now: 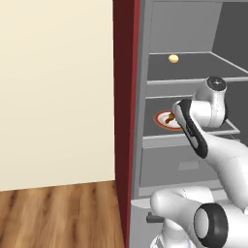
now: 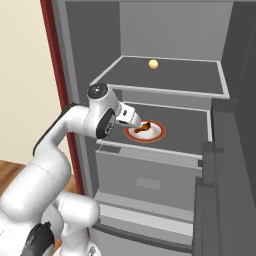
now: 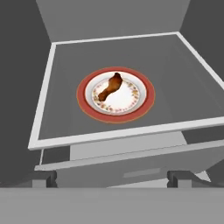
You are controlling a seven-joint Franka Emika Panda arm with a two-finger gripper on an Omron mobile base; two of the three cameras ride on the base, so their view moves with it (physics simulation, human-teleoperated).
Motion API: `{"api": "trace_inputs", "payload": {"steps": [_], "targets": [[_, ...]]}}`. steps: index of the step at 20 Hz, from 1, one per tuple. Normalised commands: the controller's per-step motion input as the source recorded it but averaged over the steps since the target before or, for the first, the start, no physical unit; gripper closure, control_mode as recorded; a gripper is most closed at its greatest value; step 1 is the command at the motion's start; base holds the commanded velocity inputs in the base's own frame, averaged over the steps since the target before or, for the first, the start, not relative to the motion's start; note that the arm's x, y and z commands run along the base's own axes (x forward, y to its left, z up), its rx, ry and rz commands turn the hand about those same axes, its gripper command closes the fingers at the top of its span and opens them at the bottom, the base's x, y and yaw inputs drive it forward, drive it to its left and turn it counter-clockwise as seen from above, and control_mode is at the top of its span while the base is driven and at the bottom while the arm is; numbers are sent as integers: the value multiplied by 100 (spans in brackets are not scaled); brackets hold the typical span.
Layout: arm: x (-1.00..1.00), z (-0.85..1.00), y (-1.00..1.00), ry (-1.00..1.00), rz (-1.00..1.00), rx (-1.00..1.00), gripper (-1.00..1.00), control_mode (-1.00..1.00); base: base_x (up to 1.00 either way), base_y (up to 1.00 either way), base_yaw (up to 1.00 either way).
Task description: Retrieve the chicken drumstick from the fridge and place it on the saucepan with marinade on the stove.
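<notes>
Fridge (image 2: 75, 75) door is open, arm reaching in at mid shelf (image 3: 65, 142) level. Going L to R in hand view: shelf's L rim, then the plate (image 3: 146, 94), red-rimmed w/ white centre, then bare shelf to the R wall. Chicken drumstick (image 3: 110, 87) lies on the plate's L half, thick end up toward the back, thin end pointing down-L. Tool (image 3: 111, 178) is wide, holding nothing, well short of the plate, outside the shelf's front edge. Advice: push fwd over the plate, line the jaws across the drumstick's thick part, drop low, but don't hit the plate rim. Small yellow ball (image 2: 153, 64) on the upper shelf isn't the target, ignore it. Keep the wrist under that upper shelf going in.
</notes>
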Motion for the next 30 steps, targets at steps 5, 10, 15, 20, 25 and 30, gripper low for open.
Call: {"api": "trace_inputs", "payload": {"steps": [5, 10, 15, 20, 25, 30], "targets": [[57, -32, 0, 8, -4, 14, -100, -100, 0, 0, 0], [65, -25, -1, 2, -1, 1, -100, -100, 0, 0, 0], [59, -33, -9, 0, -2, 0, -100, -100, 0, 0, 0], [55, -35, -20, 0, 0, 0, -100, -100, 0, 0, 0], [55, -25, -27, -4, 0, 0, -100, -100, 0, 0, 0], [54, -24, -27, -7, 0, 0, -100, -100, 0, 0, 0]]}}
